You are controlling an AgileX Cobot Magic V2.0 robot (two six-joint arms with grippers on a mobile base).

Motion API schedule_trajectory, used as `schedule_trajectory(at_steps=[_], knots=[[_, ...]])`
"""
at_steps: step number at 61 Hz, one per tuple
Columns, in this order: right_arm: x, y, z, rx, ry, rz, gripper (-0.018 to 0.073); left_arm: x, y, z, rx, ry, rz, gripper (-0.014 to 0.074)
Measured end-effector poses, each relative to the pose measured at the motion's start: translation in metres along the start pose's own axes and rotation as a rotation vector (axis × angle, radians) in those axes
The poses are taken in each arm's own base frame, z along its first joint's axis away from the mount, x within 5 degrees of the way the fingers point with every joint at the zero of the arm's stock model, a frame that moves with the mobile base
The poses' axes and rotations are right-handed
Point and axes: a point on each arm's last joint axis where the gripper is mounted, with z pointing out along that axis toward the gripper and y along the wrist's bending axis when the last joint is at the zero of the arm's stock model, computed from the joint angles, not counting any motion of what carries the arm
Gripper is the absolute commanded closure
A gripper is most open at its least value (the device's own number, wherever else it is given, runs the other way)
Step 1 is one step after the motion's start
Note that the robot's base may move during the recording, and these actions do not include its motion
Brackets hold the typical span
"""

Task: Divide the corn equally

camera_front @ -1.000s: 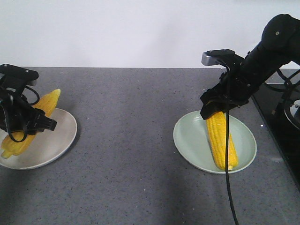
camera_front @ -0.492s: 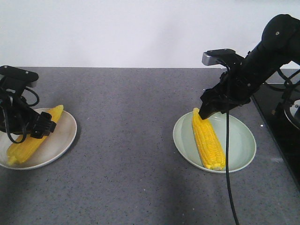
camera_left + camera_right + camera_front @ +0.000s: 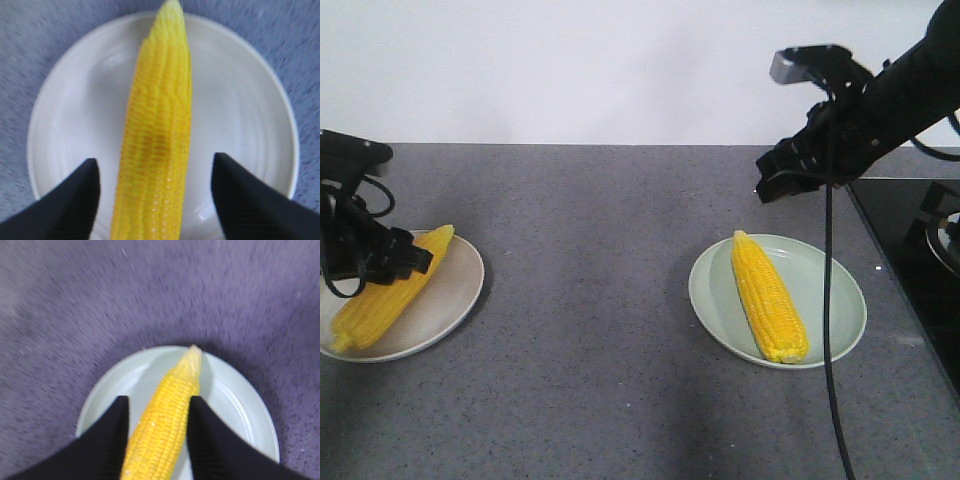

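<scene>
One cob (image 3: 769, 296) lay on the green plate (image 3: 840, 300), its pale tip pointing away toward the back of the counter (image 3: 590, 300), and the right gripper (image 3: 790, 178) hung above that tip, clear of it, jaws parted and empty. In the right wrist view the cob (image 3: 162, 417) ran aslant between the two dark fingers (image 3: 105, 440), its long axis tilted to the right. The other cob (image 3: 390, 290) rested on the white plate (image 3: 450, 300); the left gripper (image 3: 375, 262) sat low over it, jaws wide either side, not touching. One each, looked evenly shared.
</scene>
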Motion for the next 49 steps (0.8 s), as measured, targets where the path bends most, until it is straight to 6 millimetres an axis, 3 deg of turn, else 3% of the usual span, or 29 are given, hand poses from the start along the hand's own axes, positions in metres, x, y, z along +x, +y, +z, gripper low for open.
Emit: schedule_trajectory(at_steps=[4, 14, 20, 25, 31, 35, 49], knots=[[-0.002, 0.009, -0.021, -0.001, -0.062, -0.014, 0.0576, -0.003, 0.002, -0.016, -0.003, -0.052, -0.006, 0.0383], [-0.001, 0.033, -0.071, -0.035, -0.209, -0.058, 0.0565, 0.0, 0.006, -0.065, -0.008, -0.203, -0.02, 0.0607], [0.009, 0.05, -0.096, -0.057, -0.31, -0.101, 0.0564, 0.007, 0.006, -0.096, 0.007, -0.31, -0.04, 0.0605], [0.028, 0.062, -0.108, -0.05, -0.379, -0.126, 0.0564, 0.022, 0.005, -0.123, 0.032, -0.424, -0.057, 0.0604], [0.059, 0.074, -0.115, -0.026, -0.444, -0.138, 0.0564, 0.046, 0.001, -0.136, 0.067, -0.519, -0.066, 0.0604], [0.091, 0.083, -0.112, -0.009, -0.464, -0.157, 0.0564, 0.067, -0.002, -0.14, 0.091, -0.565, -0.075, 0.0604], [0.207, 0.101, -0.081, 0.117, -0.549, -0.122, 0.0564, 0.149, -0.017, -0.107, 0.187, -0.601, -0.156, 0.0604]])
